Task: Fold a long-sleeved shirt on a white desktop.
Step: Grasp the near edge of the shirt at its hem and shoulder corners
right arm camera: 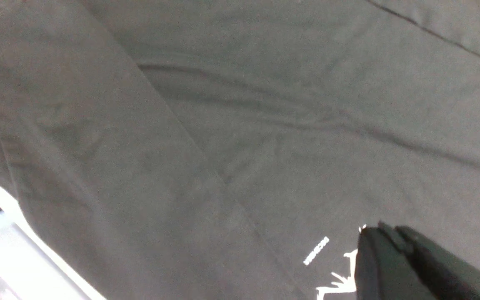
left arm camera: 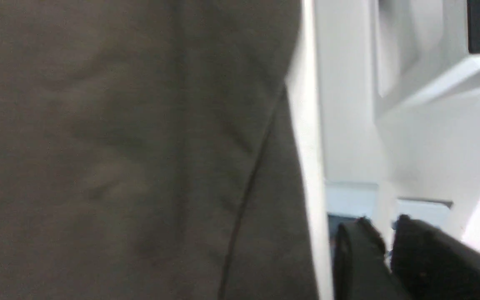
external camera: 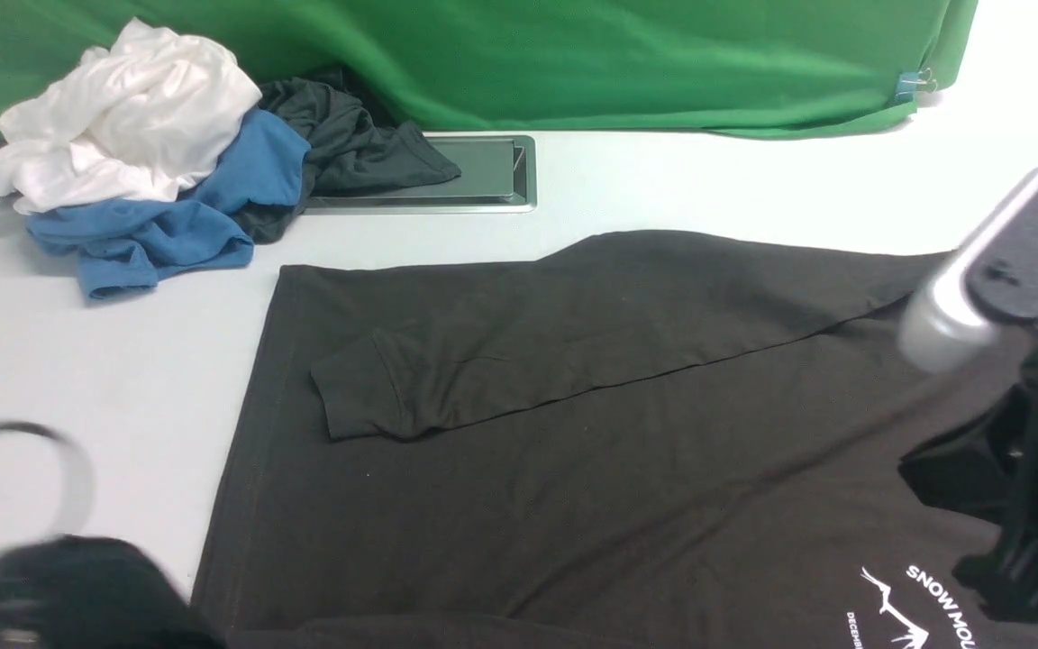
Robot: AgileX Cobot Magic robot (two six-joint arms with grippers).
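Nearest the camera, blurred and cut off by the front view's lower left corner, is my left hand (left arm camera: 383,230): fingers parted by a narrow gap, nothing seen between them. My right hand (right arm camera: 390,231) is closed, its fingertips together, with no cloth visibly pinched; it is over the chest side of the shirt, and whether its tips touch the fabric I cannot tell. Specimen, the dark long-sleeved shirt (external camera: 573,505): spread out between my two hands and running on beneath the right one, its body largely flat, a few soft creases crossing toward my right hand. Far sleeve (external camera: 573,361) folded in over the body, slanting from beyond my right hand toward the hem side, cuff (external camera: 352,397) resting inside the hem edge, ahead of my left hand. White mountain logo (external camera: 902,622) just beside my right hand, partly hidden by its fingers in the right wrist view. White desktop (external camera: 122,361) shows bare beyond my left hand. Farther out from that hand: a heap, white garment (external camera: 141,108) on top of a blue garment (external camera: 150,234), with a dark grey garment (external camera: 348,144) beside them, partly over the metal hatch (external camera: 474,171). Green cloth (external camera: 618,63) spans the far side, beyond both hands.
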